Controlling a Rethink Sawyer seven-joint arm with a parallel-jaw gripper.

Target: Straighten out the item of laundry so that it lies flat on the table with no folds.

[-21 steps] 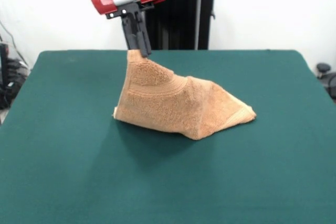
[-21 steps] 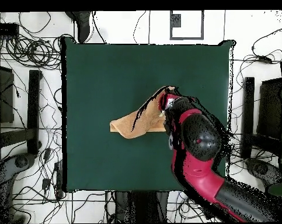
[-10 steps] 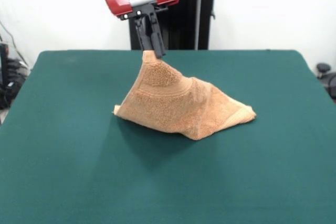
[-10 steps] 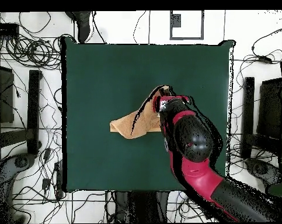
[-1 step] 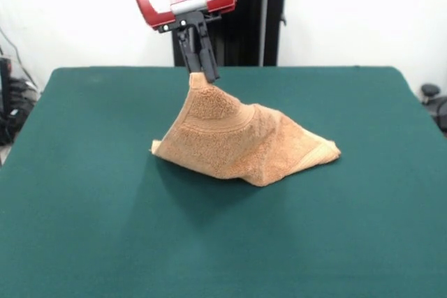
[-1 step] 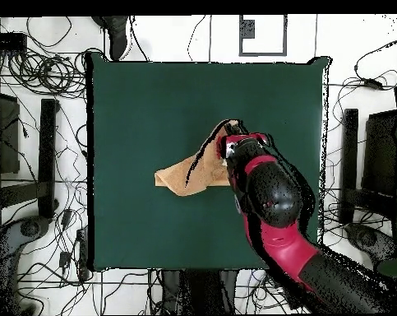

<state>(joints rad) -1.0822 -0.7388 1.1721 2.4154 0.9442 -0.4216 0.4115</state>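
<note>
The item of laundry (image 5: pixel 241 141), a small orange-tan terry towel with a woven band, rises like a tent near the middle of the dark green table (image 5: pixel 84 214). Its peak is pinched between the black fingers of my gripper (image 5: pixel 203 74), which is shut on it and holds that corner up. The towel's lower edge rests on the cloth, with one corner stretched out to the right in the front view. In the overhead view the towel (image 6: pixel 185 174) pokes out to the left of my red arm, which covers the gripper itself.
The robot's black pedestal (image 5: pixel 241 26) stands behind the table's far edge. Cables and dark equipment (image 6: pixel 37 156) ring the table in the overhead view.
The gripper has carried the towel's lifted corner to the right in the front view, then dipped slightly. The towel's peak shifted with it; the lower edge stayed put.
</note>
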